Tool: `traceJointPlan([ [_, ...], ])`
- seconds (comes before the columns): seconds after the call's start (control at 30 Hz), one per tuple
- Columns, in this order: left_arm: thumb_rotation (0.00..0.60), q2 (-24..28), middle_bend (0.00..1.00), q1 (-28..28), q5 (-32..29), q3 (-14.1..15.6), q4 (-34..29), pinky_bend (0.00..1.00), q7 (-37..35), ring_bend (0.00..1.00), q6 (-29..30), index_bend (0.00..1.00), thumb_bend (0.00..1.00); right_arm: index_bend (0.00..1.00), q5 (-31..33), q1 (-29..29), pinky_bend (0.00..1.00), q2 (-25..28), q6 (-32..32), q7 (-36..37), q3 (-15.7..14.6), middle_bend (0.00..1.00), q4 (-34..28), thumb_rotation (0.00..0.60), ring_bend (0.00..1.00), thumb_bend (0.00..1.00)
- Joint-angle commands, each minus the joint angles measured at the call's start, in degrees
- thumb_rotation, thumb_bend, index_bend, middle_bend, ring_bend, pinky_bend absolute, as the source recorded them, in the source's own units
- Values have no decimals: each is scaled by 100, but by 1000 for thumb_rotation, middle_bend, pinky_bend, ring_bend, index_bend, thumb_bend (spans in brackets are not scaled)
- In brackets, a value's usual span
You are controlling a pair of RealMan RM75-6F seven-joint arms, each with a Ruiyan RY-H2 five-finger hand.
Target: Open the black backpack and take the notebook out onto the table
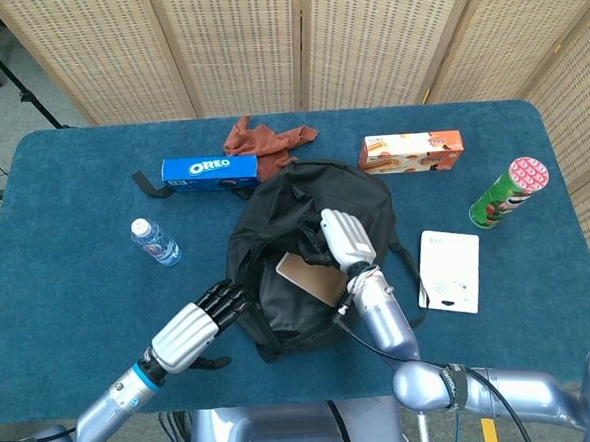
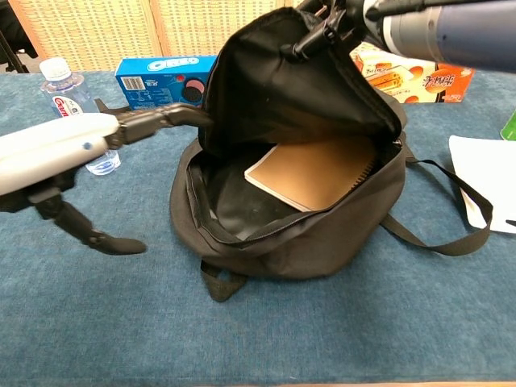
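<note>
The black backpack (image 1: 311,230) (image 2: 290,242) lies mid-table with its mouth unzipped toward me. My right hand (image 1: 344,240) (image 2: 343,16) grips the upper flap and holds it lifted, so the opening gapes. Inside lies a brown spiral notebook (image 1: 310,276) (image 2: 314,173), flat on the bag's floor. My left hand (image 1: 196,325) (image 2: 89,145) is open, fingers stretched toward the bag's left rim, fingertips at its edge, holding nothing.
An Oreo box (image 1: 210,169) and a rust cloth (image 1: 265,140) lie behind the bag, a water bottle (image 1: 155,241) to its left. A biscuit box (image 1: 411,152), a green can (image 1: 509,192) and a white card (image 1: 450,270) lie to the right.
</note>
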Motion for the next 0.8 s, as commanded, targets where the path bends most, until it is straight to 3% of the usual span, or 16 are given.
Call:
traceJointPlan([
  [0.03,600,-133,0,-122,-126,-59,29,0,16,0,-151,40,154,676,181,89,591,129,-35,52,63,565,-36,600,449,568],
  [0.37,600,-773,0,-651,-842,-391,401,0,-206,0,-794,40,211,676,346,270,591,504,39,78,-130,566,-312,600,450,569],
  [0.53,600,-917,0,-914,-1292,-620,539,0,-643,0,-1078,40,354,676,429,315,591,719,125,99,-257,566,-425,600,449,569],
  [0.8,600,-1208,0,-1233,-1593,-739,829,0,-375,0,-1346,40,302,676,455,402,591,908,147,250,-352,566,-577,600,449,568],
])
